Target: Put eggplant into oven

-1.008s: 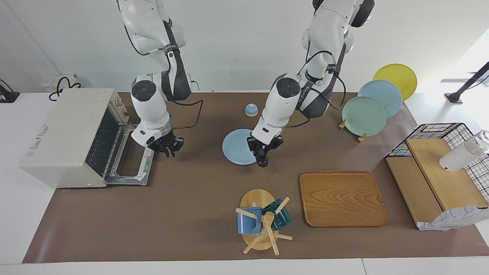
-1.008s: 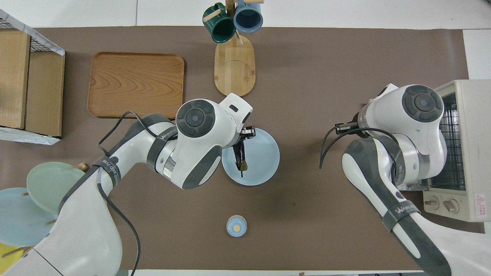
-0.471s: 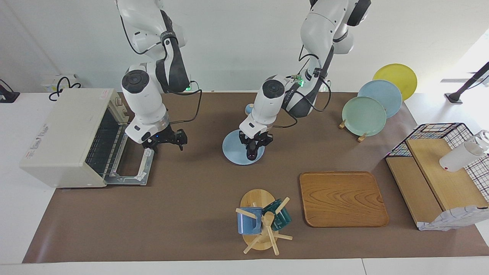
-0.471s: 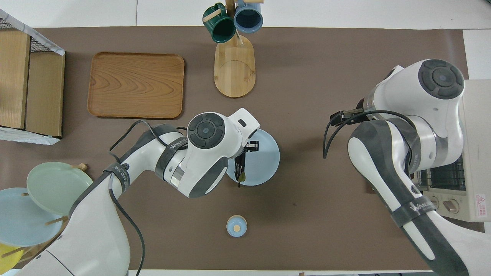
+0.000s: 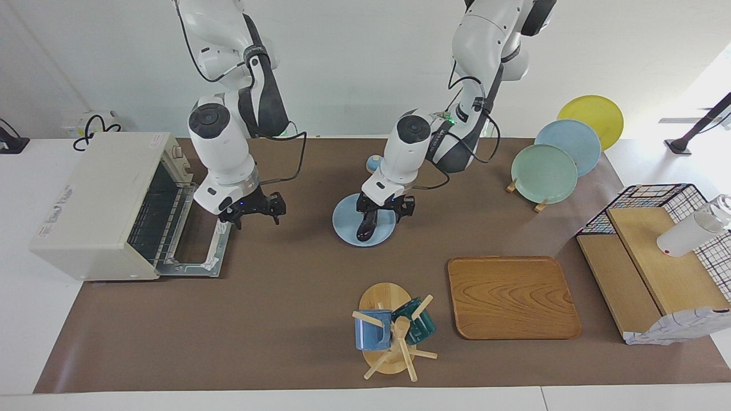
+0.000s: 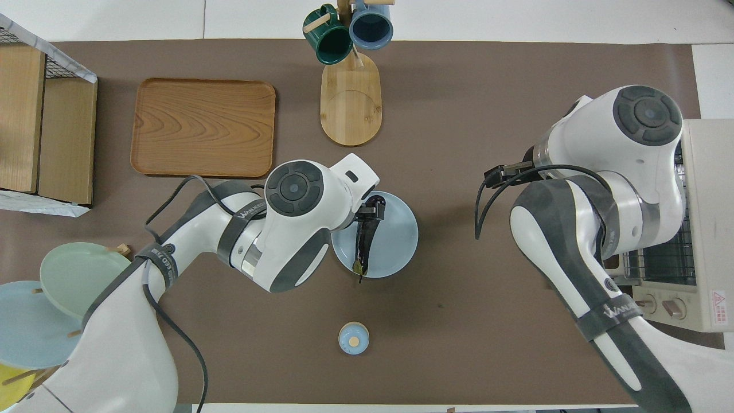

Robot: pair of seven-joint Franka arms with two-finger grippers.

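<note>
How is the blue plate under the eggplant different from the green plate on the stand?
The blue plate lies flat on the table, while the green plate stands tilted on its wooden stand. The blue plate carries the eggplant, but the green plate holds nothing. Both are round and plain.

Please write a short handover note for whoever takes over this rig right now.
Left gripper: over the round light-blue plate, at the slender dark purple eggplant; whether it grips cannot be told.
Right gripper: moves through the air by the lowered door of the boxy cream-white toaster oven.
Done: oven door is open, wire rack showing.
Left: secure the eggplant, carry it toward the right arm's end of the table, set it on the rack.
</note>
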